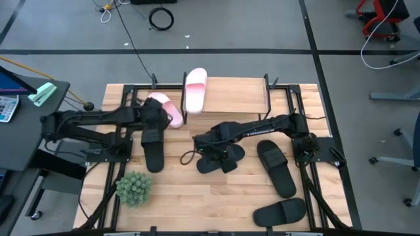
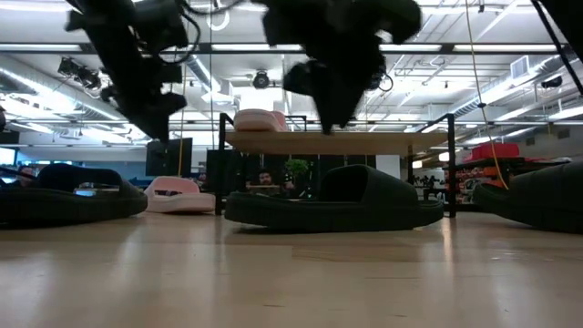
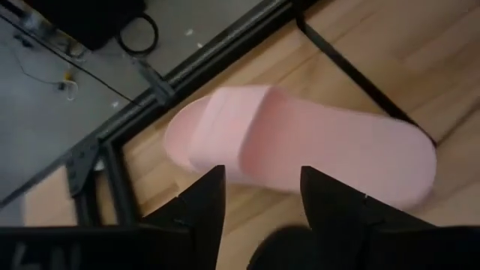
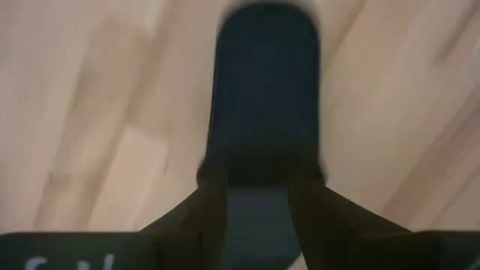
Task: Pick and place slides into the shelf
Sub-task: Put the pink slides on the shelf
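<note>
A pale pink slide (image 1: pixel 195 90) lies on the shelf's top plank (image 1: pixel 236 95). A second pink slide (image 1: pixel 169 110) rests sole down on the table, left of the shelf. My left gripper (image 3: pixel 262 195) is open above it, beside a black slide (image 1: pixel 153 149). My right gripper (image 4: pixel 259 199) is open at mid-table, above another black slide (image 2: pixel 332 200) that lies sole down. In the low view its fingers (image 2: pixel 332 114) end above the slide's strap, apart from it. Two more black slides (image 1: pixel 275 168) (image 1: pixel 281 211) lie on the table at the right.
A small green plant (image 1: pixel 134 189) stands at the near left of the table. The shelf's black metal legs (image 1: pixel 186 111) stand close to the pink slide on the table. Bare tabletop (image 1: pixel 210 196) lies at the near middle.
</note>
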Robot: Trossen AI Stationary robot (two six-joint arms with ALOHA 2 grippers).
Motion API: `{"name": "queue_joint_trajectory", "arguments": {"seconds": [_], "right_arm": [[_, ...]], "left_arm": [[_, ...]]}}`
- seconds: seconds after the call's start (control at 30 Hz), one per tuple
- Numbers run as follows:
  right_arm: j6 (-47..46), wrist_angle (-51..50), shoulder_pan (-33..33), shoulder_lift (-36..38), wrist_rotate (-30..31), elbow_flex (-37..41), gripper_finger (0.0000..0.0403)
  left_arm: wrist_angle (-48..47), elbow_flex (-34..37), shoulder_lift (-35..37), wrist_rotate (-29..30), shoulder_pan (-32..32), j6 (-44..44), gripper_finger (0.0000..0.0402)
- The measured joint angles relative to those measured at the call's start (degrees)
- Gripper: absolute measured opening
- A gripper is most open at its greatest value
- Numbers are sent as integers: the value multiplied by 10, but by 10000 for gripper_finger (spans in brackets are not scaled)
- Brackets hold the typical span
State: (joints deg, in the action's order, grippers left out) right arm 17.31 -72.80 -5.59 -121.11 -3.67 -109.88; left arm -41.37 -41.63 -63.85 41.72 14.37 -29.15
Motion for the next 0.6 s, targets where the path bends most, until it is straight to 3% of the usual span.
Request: {"name": "queue_joint_trajectory", "arguments": {"seconds": [0.13, 0.4, 0.6], "right_arm": [[-8, -14, 3, 20, 7, 66, 146], [-7, 77, 14, 87, 9, 198, 146], [-8, 157, 22, 160, 8, 266, 146]], "left_arm": [[80, 0, -33, -81, 75, 66, 192], [152, 0, -146, -133, 149, 148, 188], [154, -23, -205, -98, 151, 197, 184]]}}
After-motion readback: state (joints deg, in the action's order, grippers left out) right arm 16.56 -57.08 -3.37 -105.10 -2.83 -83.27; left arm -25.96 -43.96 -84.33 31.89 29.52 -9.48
